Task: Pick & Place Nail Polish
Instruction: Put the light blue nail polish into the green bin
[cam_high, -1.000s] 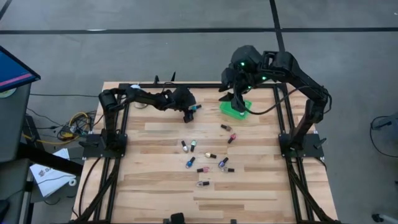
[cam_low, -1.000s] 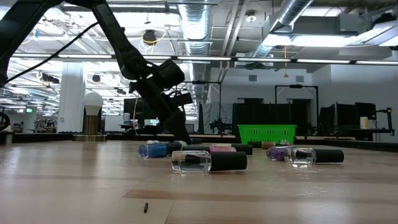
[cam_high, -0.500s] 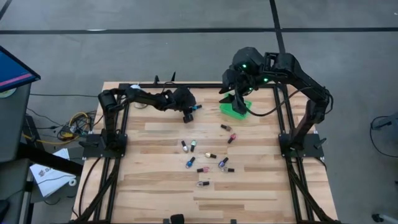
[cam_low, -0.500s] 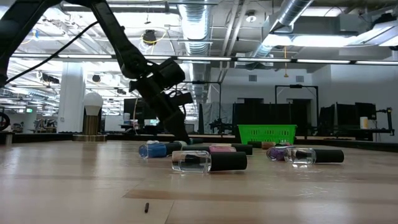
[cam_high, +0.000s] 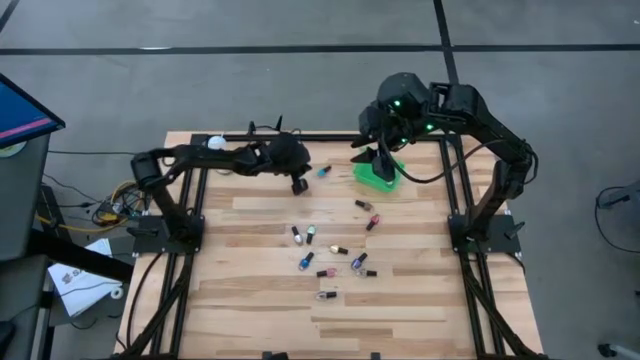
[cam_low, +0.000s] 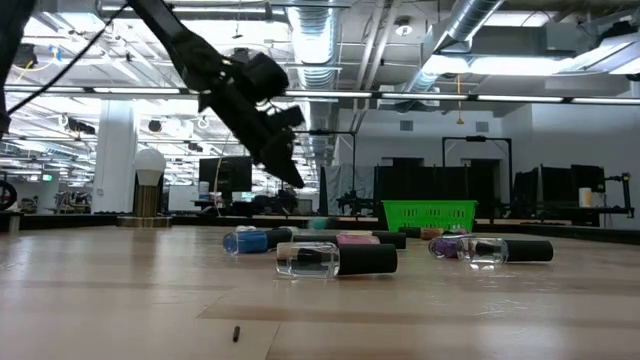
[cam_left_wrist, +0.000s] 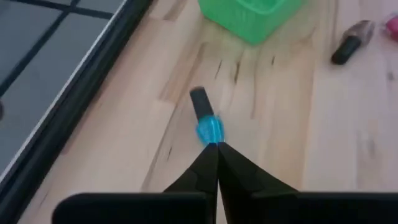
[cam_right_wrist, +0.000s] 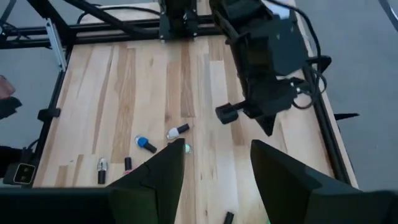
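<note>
A blue nail polish bottle (cam_left_wrist: 208, 129) with a dark cap (cam_left_wrist: 199, 99) lies on its side on the wood near the table's far edge, also seen in the high view (cam_high: 323, 172). My left gripper (cam_left_wrist: 215, 147) is shut with nothing in it. It hangs above the table just left of that bottle (cam_high: 299, 186) (cam_low: 297, 180). My right gripper (cam_right_wrist: 214, 167) stands open high over the green basket (cam_high: 378, 172). Several more nail polish bottles (cam_high: 330, 252) lie on their sides mid-table.
The green basket (cam_low: 429, 214) sits at the far right, just right of the blue bottle. A white ball-topped stand (cam_high: 215, 143) is at the far left corner. Black frame rails (cam_high: 300, 136) run along the far edge. Bare wood lies toward the near edge.
My left gripper has risen from the tabletop beside the blue bottle and drawn slightly toward the table's left. The blue bottle has stayed lying on the table and was not lifted.
</note>
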